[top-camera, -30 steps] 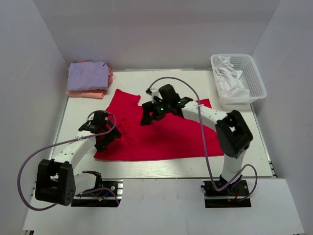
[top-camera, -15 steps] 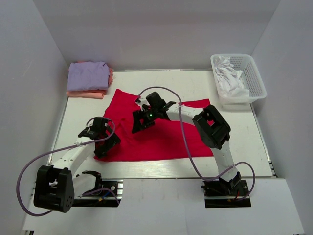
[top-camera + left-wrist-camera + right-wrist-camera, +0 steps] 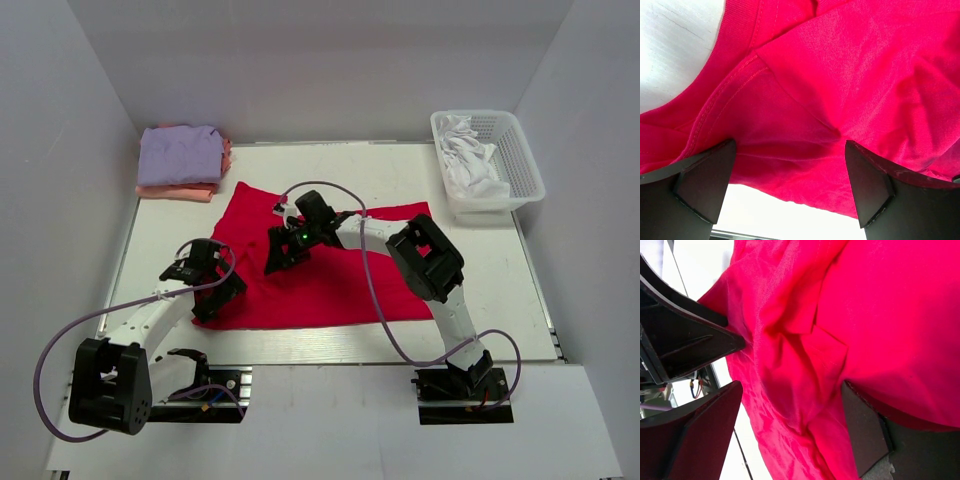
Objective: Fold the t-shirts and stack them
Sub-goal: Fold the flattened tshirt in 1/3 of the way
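Top external: left gripper (image 3: 218, 292) and right gripper (image 3: 276, 260) — jaws wide apart — low over the red t-shirt (image 3: 340, 285).

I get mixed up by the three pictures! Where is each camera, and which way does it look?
Top camera: high up behind the arms, looking down at the table, red t-shirt, folded pile and basket; both whole arms show.
Left wrist camera: on the left arm, looking down close at the shirt's edge; the left jaws show, open.
Right wrist camera: on the right arm, close over bunched red cloth; the right jaws show, open.
Shared: all see the red t-shirt.
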Robot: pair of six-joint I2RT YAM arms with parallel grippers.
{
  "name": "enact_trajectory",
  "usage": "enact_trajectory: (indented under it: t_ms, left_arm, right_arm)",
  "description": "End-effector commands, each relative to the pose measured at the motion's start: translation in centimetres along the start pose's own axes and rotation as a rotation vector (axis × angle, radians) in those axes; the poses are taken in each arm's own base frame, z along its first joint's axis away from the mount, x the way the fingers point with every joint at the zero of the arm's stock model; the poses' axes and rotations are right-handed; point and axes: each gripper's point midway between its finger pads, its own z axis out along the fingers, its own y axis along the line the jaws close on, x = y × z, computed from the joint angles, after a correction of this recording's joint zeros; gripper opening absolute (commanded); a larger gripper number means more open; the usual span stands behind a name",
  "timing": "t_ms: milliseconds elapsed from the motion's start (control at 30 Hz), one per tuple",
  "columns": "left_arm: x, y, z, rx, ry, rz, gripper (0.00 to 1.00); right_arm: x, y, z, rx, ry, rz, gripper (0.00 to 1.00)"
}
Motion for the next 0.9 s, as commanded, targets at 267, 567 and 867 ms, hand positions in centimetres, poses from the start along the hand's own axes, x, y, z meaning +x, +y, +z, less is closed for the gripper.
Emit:
enact_trajectory:
  t_ms: [267,567,867]
  left_arm:
    - [0.1,0.2,0.0,0.003,-0.006,-0.005,1.00]
    - [0.0,0.3,0.0,-0.003,-0.013,-0.005,1.00]
    - [0.1,0.4,0.2,-0.010,-0.007,-0.005,1.00]
  right_arm:
    - [0.0,0.8,0.6,-0.054,-0.013,0.035,0.44]
    - [0.4,-1.3,0.9,0.046,-0.019,0.042,0.39]
    - [1.4,-2.7,1.0,0.100,0.001,0.067,0.19]
